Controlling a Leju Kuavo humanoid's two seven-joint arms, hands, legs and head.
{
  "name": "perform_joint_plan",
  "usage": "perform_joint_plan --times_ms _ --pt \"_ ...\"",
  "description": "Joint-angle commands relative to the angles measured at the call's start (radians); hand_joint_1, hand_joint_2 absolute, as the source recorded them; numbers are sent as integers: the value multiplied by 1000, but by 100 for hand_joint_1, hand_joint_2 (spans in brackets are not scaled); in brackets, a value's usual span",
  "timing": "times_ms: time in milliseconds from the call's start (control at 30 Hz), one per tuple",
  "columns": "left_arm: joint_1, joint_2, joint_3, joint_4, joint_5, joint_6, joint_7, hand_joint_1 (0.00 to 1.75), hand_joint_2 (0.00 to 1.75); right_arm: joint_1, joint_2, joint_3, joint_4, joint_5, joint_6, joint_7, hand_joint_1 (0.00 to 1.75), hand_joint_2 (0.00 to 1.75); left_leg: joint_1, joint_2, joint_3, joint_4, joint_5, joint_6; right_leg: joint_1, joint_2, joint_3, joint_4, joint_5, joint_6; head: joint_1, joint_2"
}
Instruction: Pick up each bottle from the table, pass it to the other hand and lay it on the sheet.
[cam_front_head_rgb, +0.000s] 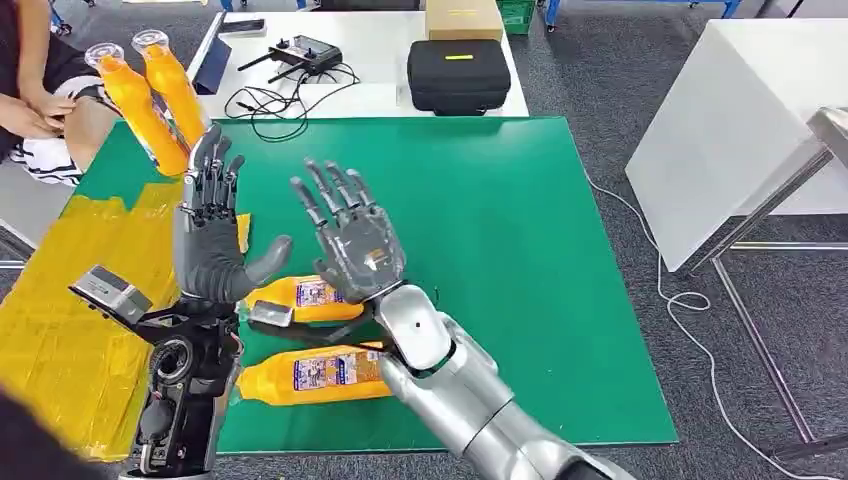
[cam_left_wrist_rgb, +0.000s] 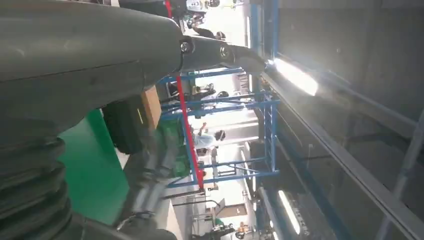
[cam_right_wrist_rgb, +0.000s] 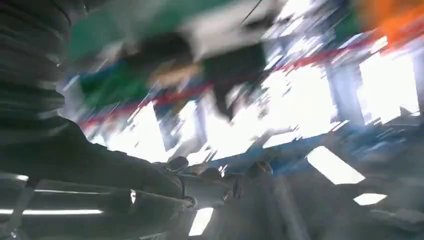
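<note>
Both hands are raised over the green mat (cam_front_head_rgb: 520, 250), palms turned towards each other and fingers spread. My left hand (cam_front_head_rgb: 212, 235) holds nothing, and neither does my right hand (cam_front_head_rgb: 352, 240). Two orange bottles lie on the mat beneath them: one (cam_front_head_rgb: 305, 298) between the hands, the other (cam_front_head_rgb: 310, 374) nearer me beside my right forearm. Two more orange bottles (cam_front_head_rgb: 135, 100) (cam_front_head_rgb: 175, 85) stand side by side at the far left, by the edge of the yellow sheet (cam_front_head_rgb: 60, 300). In the wrist views my left hand (cam_left_wrist_rgb: 75, 75) and right hand (cam_right_wrist_rgb: 100, 170) point forward, the left tilted somewhat up.
A person (cam_front_head_rgb: 40, 90) sits at the far left. Behind the mat a white table carries a controller with cables (cam_front_head_rgb: 300, 55), a black case (cam_front_head_rgb: 458, 75) and a cardboard box (cam_front_head_rgb: 463, 18). To the right stands a white table (cam_front_head_rgb: 740, 130), with a cable (cam_front_head_rgb: 690, 300) on the floor.
</note>
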Motion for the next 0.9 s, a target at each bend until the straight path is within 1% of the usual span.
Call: perform_joint_plan --times_ms 33,67,100,133,167,200,233,267,333,367,400,433,467,533,567,633,667,700,767,800,900 --pt "-16 39 40 25 3 14 -3 0 175 81 -44 55 -134 -275 274 -147 0 175 0 -1 6 -3 -1 0 0 -3 7 -2 -2 0 0 0" --pt "-14 41 44 17 3 17 -3 0 175 87 -50 72 -122 -292 303 -152 0 175 0 -1 12 -5 -2 0 1 -4 12 -4 -3 0 0 0" --pt "-12 43 48 9 3 20 -3 0 175 95 -59 89 -116 -301 324 -149 0 175 0 0 8 -4 -2 0 1 -2 8 -3 -2 0 0 0" --pt "-10 44 50 4 3 19 -3 0 175 101 -62 92 -116 -306 322 -148 0 175 0 0 4 -2 -1 0 0 -1 4 -2 -1 0 0 0" --pt "-8 45 53 -2 3 20 -2 0 175 105 -69 103 -104 -303 324 -135 0 175 0 1 7 -3 -1 0 1 -1 7 -3 -1 0 0 0" --pt "-8 46 56 -4 2 21 1 0 175 110 -76 107 -97 -300 325 -117 0 175 0 0 4 -2 -1 0 0 -1 4 -2 -1 0 0 0" --pt "-7 45 58 -7 2 21 4 0 175 114 -82 111 -96 -300 323 -113 0 175 0 0 6 -3 -1 0 0 -2 6 -3 -2 0 0 0" --pt "-4 45 60 -8 3 19 8 0 175 120 -91 113 -87 -290 325 -82 0 175 0 0 8 -4 -2 0 1 -2 8 -3 -2 0 0 0" --pt "-1 45 63 -5 3 20 10 0 175 137 -107 110 -85 -283 321 -64 0 175 0 -1 5 -2 -1 0 0 -2 6 -2 -2 0 0 0" --pt "0 45 63 -3 3 18 11 0 175 142 -112 107 -80 -276 323 -49 0 175 0 -2 8 -4 -2 0 0 -4 9 -3 -2 0 0 0" --pt "2 45 62 -1 3 17 12 0 175 141 -117 110 -67 -262 331 -23 0 175 0 -2 6 -3 -1 0 0 -3 6 -3 -2 0 0 0" --pt "5 45 62 -1 2 17 12 0 175 142 -119 108 -58 -259 330 -21 0 175 0 -1 9 -4 -2 1 0 -3 9 -4 -2 1 0 0" --pt "7 44 61 -1 2 15 12 0 175 141 -119 103 -46 -256 326 -17 0 175 0 -1 5 -3 -1 0 0 -2 6 -3 -1 1 0 0" --pt "12 38 62 -7 -1 10 15 0 175 134 -115 94 -7 -250 326 -2 0 175 0 0 8 -3 -2 1 0 -2 8 -3 -2 1 0 0" --pt "11 36 60 -7 -4 8 17 0 175 132 -113 91 9 -245 325 2 0 175 -1 0 5 -2 -1 0 0 -2 5 -2 -1 0 0 0" --pt "9 34 60 -5 -5 8 18 0 175 134 -109 92 22 -232 324 14 0 175 -1 -1 6 -3 -1 0 0 -2 6 -2 -2 0 0 0" --pt "6 34 60 -3 -5 9 18 0 175 135 -106 95 28 -221 323 22 0 175 0 -1 3 -2 -1 0 0 -2 3 -2 -1 0 0 0" --pt "6 36 60 -4 -6 11 18 0 175 132 -105 105 39 -195 331 41 0 175 0 -1 6 -2 -2 0 0 -2 6 -2 -2 0 0 0" --pt "8 37 63 -8 -6 12 19 0 175 128 -103 116 53 -174 339 59 0 175 -1 0 3 -2 -1 0 0 -1 3 -1 -1 0 0 0" --pt "10 36 68 -5 1 10 29 0 175 125 -100 114 69 -167 356 61 0 175 0 0 6 -3 -2 0 0 -2 6 -2 -2 0 0 0" --pt "7 33 68 10 3 9 31 0 175 121 -104 108 99 -164 370 59 0 175 0 0 4 -2 -1 0 0 -1 4 -2 -1 0 0 0"
